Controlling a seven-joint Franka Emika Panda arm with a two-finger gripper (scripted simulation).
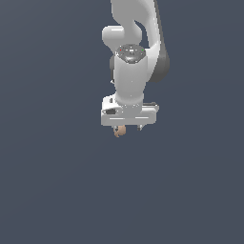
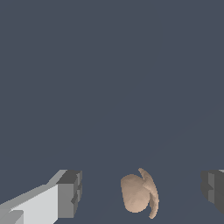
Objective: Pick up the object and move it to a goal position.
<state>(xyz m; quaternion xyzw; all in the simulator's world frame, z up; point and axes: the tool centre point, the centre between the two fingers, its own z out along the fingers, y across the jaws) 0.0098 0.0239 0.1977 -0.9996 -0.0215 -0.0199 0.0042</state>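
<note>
The object (image 2: 139, 194) is a small tan-peach rounded lump with a thin curved flap on one side. In the wrist view it lies between my two dark fingertips (image 2: 70, 194), with a clear gap to each, so my gripper (image 2: 142, 192) stands open around it. In the exterior view the object (image 1: 119, 131) peeks out just under the white hand, nearer the finger on the exterior view's left, and my gripper (image 1: 127, 128) hangs straight down over it. The fingers are mostly hidden behind the hand there.
A plain dark blue-grey surface (image 1: 57, 181) fills both views. The white arm (image 1: 131, 52) rises above the hand toward the top of the exterior view. No other objects show.
</note>
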